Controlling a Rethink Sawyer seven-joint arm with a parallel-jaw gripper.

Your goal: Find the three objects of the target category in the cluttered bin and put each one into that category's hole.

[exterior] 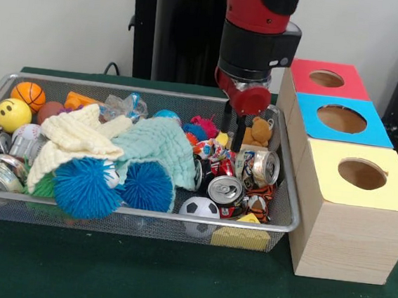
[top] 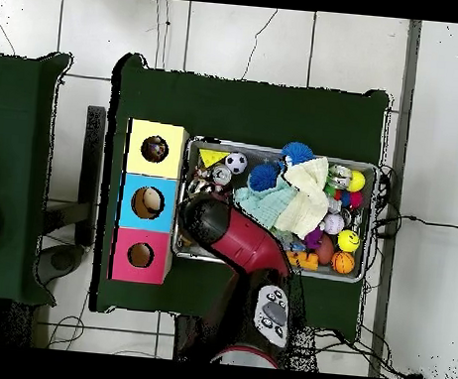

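One wire mesh bin (exterior: pixel 281 226). Three wooden boxes: red-faced (exterior: pixel 329 80), blue-faced (exterior: pixel 343 120), yellow-faced (exterior: pixel 362 177), one round hole each. Two blue spiky balls (exterior: pixel 84 187) at bin front. Two knit cloths: cream (exterior: pixel 73 139), mint (exterior: pixel 158 147). One soccer ball (exterior: pixel 199 209), one basketball (exterior: pixel 28 94), one yellow smiley ball (exterior: pixel 12 114). One teddy bear (exterior: pixel 259 132). Crushed cans: at least three, one silver-topped (exterior: pixel 224 191). One patchwork fabric bundle (exterior: pixel 209 149) visible
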